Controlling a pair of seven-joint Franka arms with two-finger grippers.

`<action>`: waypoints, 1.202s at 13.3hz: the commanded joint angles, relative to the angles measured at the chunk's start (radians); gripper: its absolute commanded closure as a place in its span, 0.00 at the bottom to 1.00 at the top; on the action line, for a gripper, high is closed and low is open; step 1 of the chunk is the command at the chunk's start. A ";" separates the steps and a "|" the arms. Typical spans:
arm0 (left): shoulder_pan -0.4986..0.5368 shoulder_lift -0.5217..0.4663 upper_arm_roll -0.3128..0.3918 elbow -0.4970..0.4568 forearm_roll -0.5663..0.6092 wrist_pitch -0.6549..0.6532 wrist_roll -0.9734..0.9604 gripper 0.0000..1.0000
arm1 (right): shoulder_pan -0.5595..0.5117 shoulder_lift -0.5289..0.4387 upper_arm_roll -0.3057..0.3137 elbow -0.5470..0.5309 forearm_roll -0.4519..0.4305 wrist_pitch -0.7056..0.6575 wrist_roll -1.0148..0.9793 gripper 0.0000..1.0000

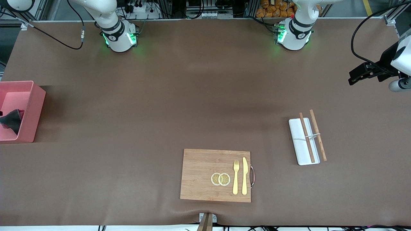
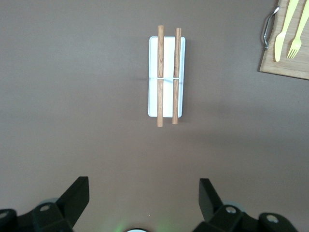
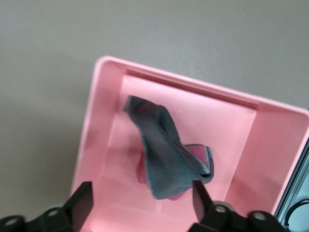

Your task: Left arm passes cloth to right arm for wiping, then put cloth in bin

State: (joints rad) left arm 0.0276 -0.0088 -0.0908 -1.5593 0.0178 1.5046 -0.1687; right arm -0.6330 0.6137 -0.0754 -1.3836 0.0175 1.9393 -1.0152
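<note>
Cloth (image 3: 166,157) crumpled inside the bin (image 3: 104,96), dark grey face mostly up with pink-red showing at the folds, free of any grip; seen in the front view too, cloth (image 1: 12,120) against the bin (image 1: 33,106) floor. Bin at the right arm's end of the table, well apart from the wooden cutting board (image 1: 199,175).

Right gripper (image 3: 140,203) over the bin, fingers spread apart with nothing between them, cloth below and let go.

Left gripper (image 2: 144,195) waiting in the air at the left arm's end, well apart from the bin, fingers wide apart and holding nothing, over bare tabletop near the white tray (image 2: 165,104) with two wooden sticks (image 2: 160,77) lying along it.

On the cutting board: yellow fork (image 1: 236,178), yellow knife (image 1: 245,176), two round slices (image 1: 220,179).
</note>
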 commanded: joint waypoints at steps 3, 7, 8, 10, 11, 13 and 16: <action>0.006 -0.019 -0.004 -0.010 -0.016 -0.003 -0.003 0.00 | 0.111 -0.150 0.003 -0.015 -0.002 -0.215 0.143 0.00; 0.008 -0.019 -0.004 -0.011 -0.016 -0.003 -0.003 0.00 | 0.286 -0.276 0.003 -0.018 -0.002 -0.391 0.404 0.00; 0.008 -0.019 -0.004 -0.011 -0.016 -0.003 -0.003 0.00 | 0.335 -0.300 0.005 -0.018 -0.002 -0.430 0.482 0.00; 0.009 -0.016 -0.004 -0.013 -0.016 -0.003 -0.003 0.00 | 0.439 -0.333 0.005 -0.018 -0.001 -0.474 0.654 0.00; 0.008 -0.016 -0.004 -0.015 -0.016 -0.001 -0.003 0.00 | 0.494 -0.344 0.005 -0.020 0.001 -0.487 0.735 0.00; 0.008 -0.016 -0.004 -0.018 -0.016 0.000 -0.003 0.00 | 0.594 -0.362 0.008 -0.022 0.002 -0.493 0.887 0.00; 0.009 -0.016 -0.004 -0.018 -0.016 0.000 -0.003 0.00 | 0.656 -0.388 0.006 -0.022 0.084 -0.471 1.019 0.00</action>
State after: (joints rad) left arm 0.0289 -0.0088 -0.0907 -1.5627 0.0178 1.5046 -0.1687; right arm 0.0059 0.2714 -0.0565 -1.3747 0.0615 1.4537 -0.0727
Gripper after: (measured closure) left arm 0.000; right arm 0.000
